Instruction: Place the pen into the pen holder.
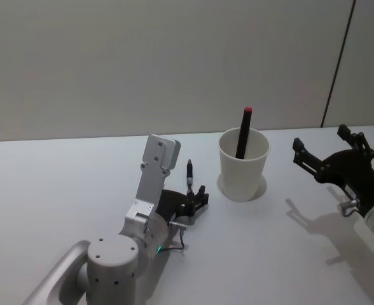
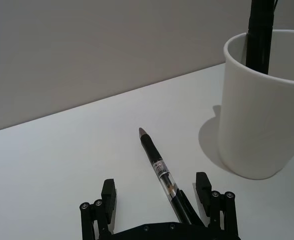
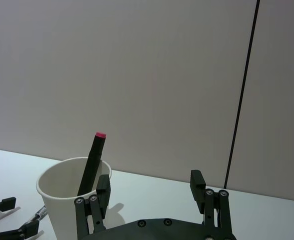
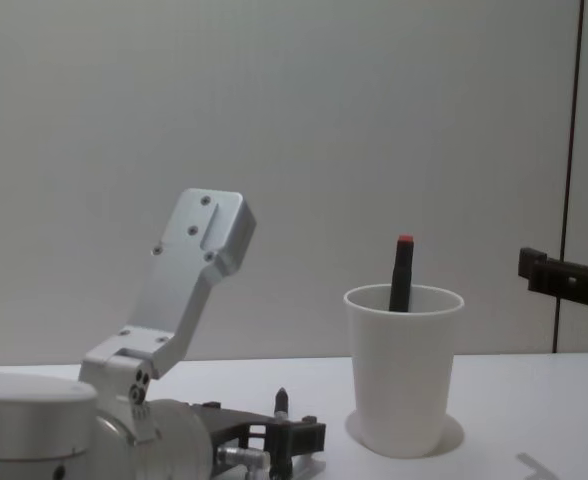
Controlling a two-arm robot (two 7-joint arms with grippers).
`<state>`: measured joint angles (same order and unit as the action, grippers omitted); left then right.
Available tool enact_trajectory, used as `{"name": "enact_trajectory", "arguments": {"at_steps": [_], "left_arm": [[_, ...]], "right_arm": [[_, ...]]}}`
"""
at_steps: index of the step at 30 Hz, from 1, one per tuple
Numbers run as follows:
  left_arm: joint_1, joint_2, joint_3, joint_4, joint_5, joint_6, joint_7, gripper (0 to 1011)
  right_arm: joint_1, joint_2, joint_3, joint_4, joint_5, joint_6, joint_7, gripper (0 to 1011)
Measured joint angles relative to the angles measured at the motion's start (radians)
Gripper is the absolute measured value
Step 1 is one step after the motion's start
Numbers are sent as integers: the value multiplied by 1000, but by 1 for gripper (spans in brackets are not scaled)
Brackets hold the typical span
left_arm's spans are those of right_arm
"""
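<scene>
A slim black pen [image 2: 154, 159] with a clear section lies flat on the white table, pointing toward the back wall. My left gripper [image 2: 156, 192] is low over its rear end, open, with a finger on each side and the pen closer to one finger [image 2: 203, 186]. In the head view, the pen [image 1: 189, 171] and left gripper [image 1: 194, 198] are just left of the pen holder [image 1: 243, 166], a white paper cup. A black marker with a red cap [image 1: 244, 130] leans inside it. My right gripper [image 1: 330, 159] hovers open and empty to the cup's right.
The white table [image 1: 60, 184] runs back to a plain grey wall. My left arm's silver link [image 4: 189, 270] rises above the table left of the cup [image 4: 404, 370]. The right gripper [image 4: 564, 275] is level with the cup's rim.
</scene>
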<state>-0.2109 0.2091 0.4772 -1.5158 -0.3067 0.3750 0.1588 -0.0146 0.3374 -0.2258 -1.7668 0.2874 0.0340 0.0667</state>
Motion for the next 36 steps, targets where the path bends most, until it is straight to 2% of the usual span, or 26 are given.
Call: {"name": "enact_trajectory", "arguments": {"at_steps": [12,24,30,36], "left_arm": [[-3,-5,3,8,48,22,-27,1001],[-5,-8,5,14,70,24,-41,1000],[-6,-9,6,15,74,25,-46,869],[-6,-10,6,16,78,26,-48,695]], "right_arm": [[0,0,0,0,0,0,0,1001],[0,0,0,0,0,0,0,1001],[0,0,0,0,0,0,0,1001],[0,0,0,0,0,0,0,1001]]}}
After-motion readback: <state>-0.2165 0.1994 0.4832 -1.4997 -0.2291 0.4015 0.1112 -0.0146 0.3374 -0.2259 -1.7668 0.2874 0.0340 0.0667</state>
